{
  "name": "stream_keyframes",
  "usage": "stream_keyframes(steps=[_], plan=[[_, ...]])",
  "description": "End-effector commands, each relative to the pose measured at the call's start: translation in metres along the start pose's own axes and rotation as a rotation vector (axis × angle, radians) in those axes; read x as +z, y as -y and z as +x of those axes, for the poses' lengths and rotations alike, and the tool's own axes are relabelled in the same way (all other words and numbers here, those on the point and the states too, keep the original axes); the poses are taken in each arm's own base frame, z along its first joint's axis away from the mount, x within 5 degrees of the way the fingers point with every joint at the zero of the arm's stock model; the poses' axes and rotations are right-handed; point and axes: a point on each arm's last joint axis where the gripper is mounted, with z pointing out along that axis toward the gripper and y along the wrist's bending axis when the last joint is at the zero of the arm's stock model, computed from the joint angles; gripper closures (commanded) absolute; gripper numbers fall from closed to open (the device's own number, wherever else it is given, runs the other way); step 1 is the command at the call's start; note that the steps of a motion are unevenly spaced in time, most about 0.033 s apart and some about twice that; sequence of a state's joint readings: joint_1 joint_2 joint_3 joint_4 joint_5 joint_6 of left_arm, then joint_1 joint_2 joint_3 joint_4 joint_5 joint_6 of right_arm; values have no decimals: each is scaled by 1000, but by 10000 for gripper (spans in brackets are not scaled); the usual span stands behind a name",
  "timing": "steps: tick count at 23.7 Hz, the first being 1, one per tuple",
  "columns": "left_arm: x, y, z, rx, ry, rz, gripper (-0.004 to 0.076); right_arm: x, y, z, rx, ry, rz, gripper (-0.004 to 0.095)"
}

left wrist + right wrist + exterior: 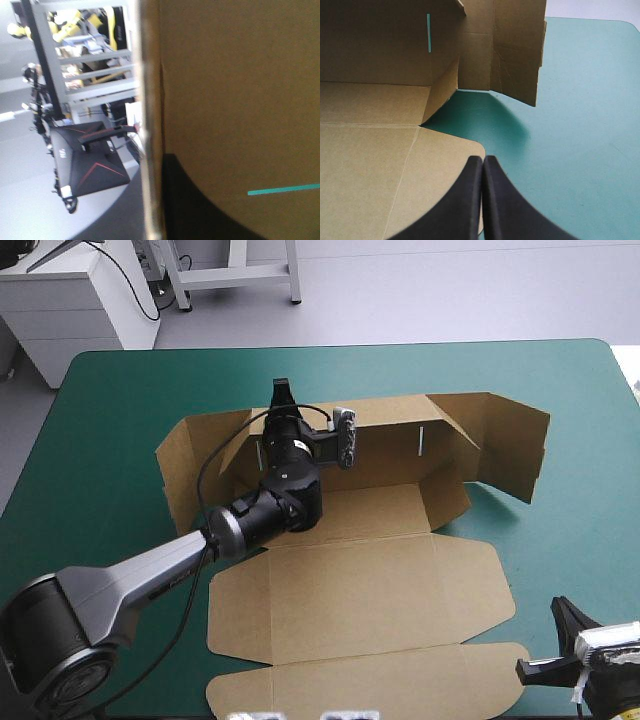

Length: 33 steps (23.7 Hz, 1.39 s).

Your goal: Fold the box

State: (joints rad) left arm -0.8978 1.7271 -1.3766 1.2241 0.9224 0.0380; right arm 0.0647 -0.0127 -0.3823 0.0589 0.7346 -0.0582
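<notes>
Left arm (150, 575) reaches across box (360, 590), jaws pinching far wall; right jaws closed.

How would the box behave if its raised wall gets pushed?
Probably stiff: the box holds its raised walls without sagging. A push likely hinges the wall at its crease rather than bending it. Being thin board, it may slide on the teal-green cover.
</notes>
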Motion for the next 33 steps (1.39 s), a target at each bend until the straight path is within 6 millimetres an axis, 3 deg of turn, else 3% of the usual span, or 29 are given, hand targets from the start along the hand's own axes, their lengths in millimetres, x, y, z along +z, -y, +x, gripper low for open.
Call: stream_keyframes(steps=[1,8,12,14,18,21,24,29,33], plan=[[-31,-15,6,12,64,-197,732,-10,0,-13,-10,127,12,928],[-41,21,5,-2,81,-266,732,-10,0,-13,-10,127,12,928],[-39,51,9,78,97,-298,732,-7,0,-16,47,94,8,928],[-37,55,14,84,61,-300,732,-5,0,-30,153,11,6,926],[-38,54,16,82,37,-314,732,16,2,-102,174,-122,4,926],[-37,55,16,82,35,-310,732,52,4,-162,120,-170,7,928],[-37,56,16,79,34,-302,732,102,8,-213,65,-189,2,928],[-36,56,16,81,34,-301,732,165,11,-244,52,-230,1,928],[-36,56,16,81,34,-301,732,220,13,-249,60,-312,-5,928]])
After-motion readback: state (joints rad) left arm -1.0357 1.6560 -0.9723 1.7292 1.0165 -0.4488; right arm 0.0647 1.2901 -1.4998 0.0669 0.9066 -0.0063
